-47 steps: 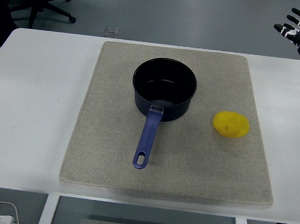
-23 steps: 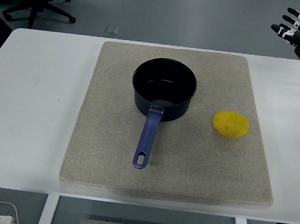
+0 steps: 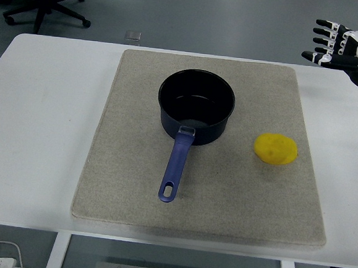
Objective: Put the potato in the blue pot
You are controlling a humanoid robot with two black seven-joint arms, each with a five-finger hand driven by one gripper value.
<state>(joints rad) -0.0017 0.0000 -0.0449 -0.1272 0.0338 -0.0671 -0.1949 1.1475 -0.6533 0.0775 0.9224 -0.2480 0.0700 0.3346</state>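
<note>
yellow potato (image 3: 276, 148) right of blue pot (image 3: 195, 107)

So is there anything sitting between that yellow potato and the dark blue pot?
No. In the head view, only bare beige mat separates the round yellow potato from the dark blue long-handled pot. The right robot hand hovers open, far off at the table's back corner.

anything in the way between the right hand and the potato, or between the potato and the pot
Nothing visible. The right hand hovers open over the table's far right corner, with only bare table and mat between it and the potato. Between the potato and the blue pot to its left is just bare mat; the pot's handle points toward the near edge, off that line.
</note>
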